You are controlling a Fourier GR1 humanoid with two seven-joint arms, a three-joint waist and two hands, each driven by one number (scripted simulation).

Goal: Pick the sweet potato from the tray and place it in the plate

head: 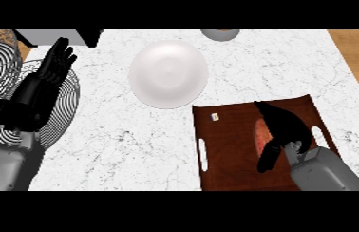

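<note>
one sweet potato (262,133) on tray (231,145) at desk's near right corner; our right hand (284,129) is open over it, not yet grasping. left hand (52,67) open, resting at left edge. risk: potato slips before plate (168,74).

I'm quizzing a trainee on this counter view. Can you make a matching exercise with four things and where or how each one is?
Things:
1. plate
2. tray
3. left hand
4. right hand

Descriptions:
A. dark brown, at the lower right
B. white, bare, mid-counter
C. over the sweet potato on the tray
D. open, fingers up, at the left edge

Pairs: 1-B, 2-A, 3-D, 4-C
</note>
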